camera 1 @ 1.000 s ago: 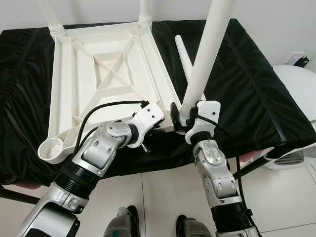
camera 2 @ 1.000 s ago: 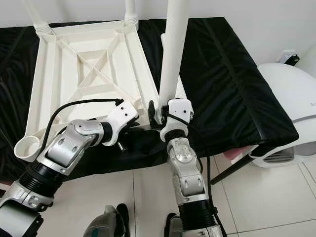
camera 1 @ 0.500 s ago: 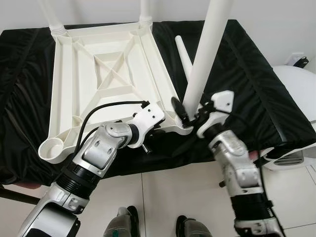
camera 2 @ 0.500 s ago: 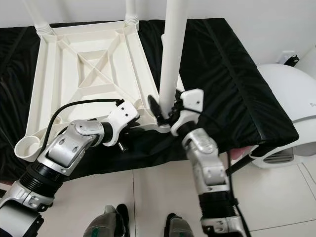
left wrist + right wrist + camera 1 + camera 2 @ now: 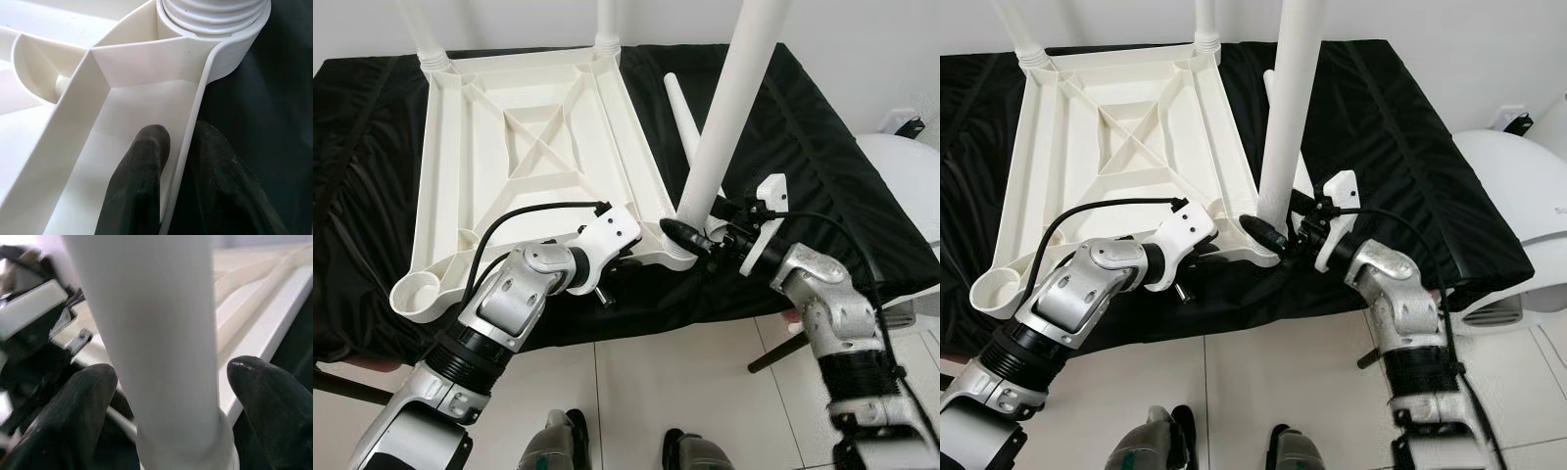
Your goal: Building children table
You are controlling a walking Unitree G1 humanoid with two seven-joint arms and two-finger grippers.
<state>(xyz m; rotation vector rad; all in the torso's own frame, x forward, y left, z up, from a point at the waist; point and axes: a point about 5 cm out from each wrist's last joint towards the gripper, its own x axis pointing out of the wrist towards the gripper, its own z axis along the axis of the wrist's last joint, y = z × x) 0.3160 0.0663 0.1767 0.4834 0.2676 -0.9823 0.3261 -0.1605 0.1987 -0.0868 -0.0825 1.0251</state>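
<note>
A white children's table top point(image 5: 529, 147) lies upside down on a black cloth. Legs stand in its two far corners. A third white leg point(image 5: 729, 117) stands upright in the near right corner socket point(image 5: 215, 19). My right gripper point(image 5: 697, 227) reaches in from the right at that leg's base, open, with one finger point(image 5: 63, 421) against the leg and the other point(image 5: 274, 401) a little off it. My left gripper point(image 5: 178, 134) is shut on the table top's rim just beside that socket. A loose white leg point(image 5: 683, 113) lies on the cloth behind the upright one.
The near left corner socket point(image 5: 419, 291) holds no leg. A white rounded appliance point(image 5: 911, 166) stands on the floor at the right. The black-covered surface point(image 5: 822, 176) ends close to my body, above tiled floor and my feet point(image 5: 558, 446).
My right arm has swung out to the right and its wrist has turned round the leg's base, from gripping it from below to straddling it sideways. The left gripper has held still.
</note>
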